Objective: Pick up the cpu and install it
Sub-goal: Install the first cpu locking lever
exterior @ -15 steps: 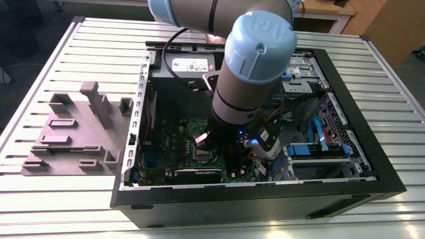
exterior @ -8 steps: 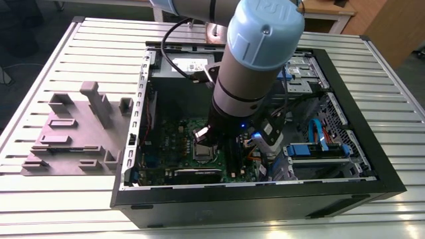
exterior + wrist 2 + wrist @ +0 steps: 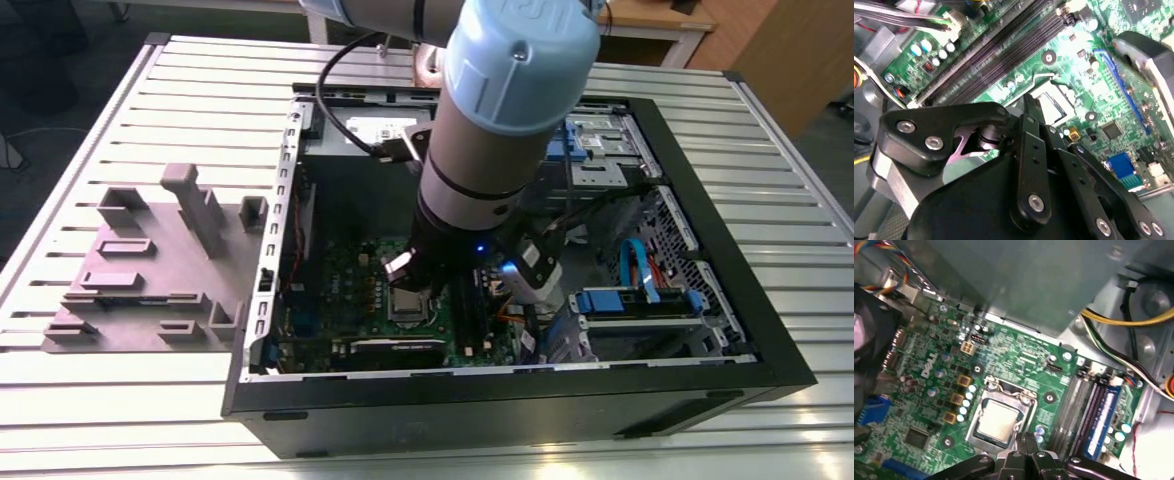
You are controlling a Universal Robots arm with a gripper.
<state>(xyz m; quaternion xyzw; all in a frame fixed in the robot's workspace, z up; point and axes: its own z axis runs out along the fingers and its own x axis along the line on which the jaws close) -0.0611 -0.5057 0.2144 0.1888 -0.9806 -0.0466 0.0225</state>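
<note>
Ribbed metal tabletop (image 3: 147,400) stretches across the exterior view, and on it sits an open computer case (image 3: 534,400), with a grey fixture block (image 3: 147,270) of raised pegs lying to the exterior view's left of it. Down into the case reaches the arm (image 3: 501,110), pale blue at the joint, dark lower down, its tip low over the green motherboard (image 3: 327,325).

And there it is in the first wrist view: the cpu (image 3: 998,421), silver-grey top catching the light, lies flat inside the socket frame (image 3: 1002,416). It looks seated square within that frame. The gripper (image 3: 1025,442) hangs just at the frame's edge, its two black fingertips (image 3: 1020,441) pressed together with no gap between them and nothing pinched there. Closed on air, then, right beside the socket.

In the second wrist view, the black linkage of the gripper (image 3: 1026,107) blocks much of the socket, but a corner of the cpu (image 3: 1054,107) gleams past it, and the long black memory slots (image 3: 999,55) run diagonally just beyond. In the first wrist view those same memory slots (image 3: 1086,412) lie alongside the socket, with yellow and black cables (image 3: 1124,325) looping over the case wall above.
</note>
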